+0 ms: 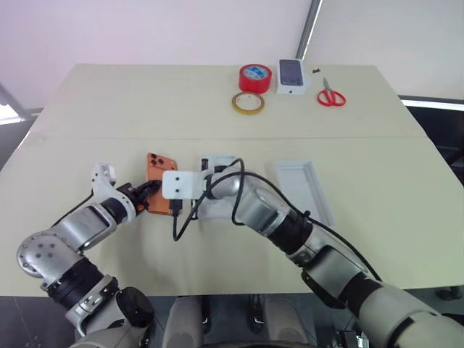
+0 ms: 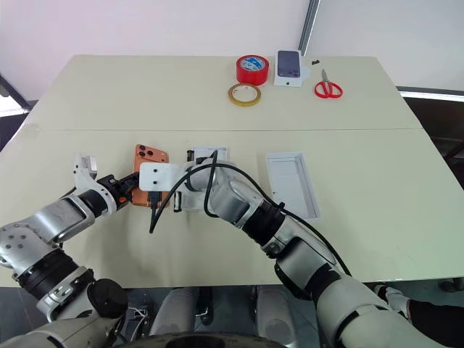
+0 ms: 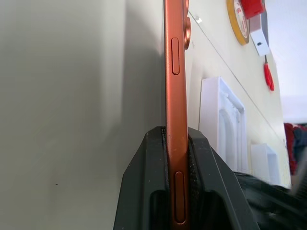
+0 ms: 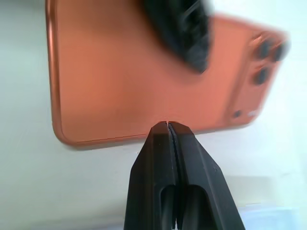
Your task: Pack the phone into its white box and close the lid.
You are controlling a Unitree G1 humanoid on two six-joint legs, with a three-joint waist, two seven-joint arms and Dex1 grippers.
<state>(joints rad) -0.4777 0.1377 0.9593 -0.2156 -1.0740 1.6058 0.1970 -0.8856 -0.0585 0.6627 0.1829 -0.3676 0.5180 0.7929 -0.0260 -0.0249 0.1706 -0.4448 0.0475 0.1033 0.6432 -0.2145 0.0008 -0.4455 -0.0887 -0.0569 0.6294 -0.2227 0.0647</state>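
Right now, from the head cameras, your left gripper [image 1: 147, 194] is clamped on the left edge of the phone [image 1: 161, 171], which sits tilted just above the table [image 1: 109, 109]. Your right gripper [image 2: 172, 203] reaches across in front of it, its arm covering much of the white box [image 1: 217, 161]. To do this step well, I would keep the left grip firm, lift only enough to clear the box wall, and pull the right arm back first, since it lies between the phone and the box.

Next, the left wrist camera shows the phone edge-on, pinched squarely between both fingers [image 3: 141, 191]; the hold looks centred, so it should not twist.

Then the right wrist camera shows your right fingers [image 4: 153, 177] pressed together on nothing, tips just at the phone's long edge.

Around you, the lid [image 1: 304, 190] lies hollow side up to the right of the box. Two tape rolls [image 1: 254, 77], a small printed box [image 1: 291, 76] and scissors [image 1: 330, 96] sit at the far edge, well apart. A cable [image 1: 181, 217] dangling near the phone could snag it.
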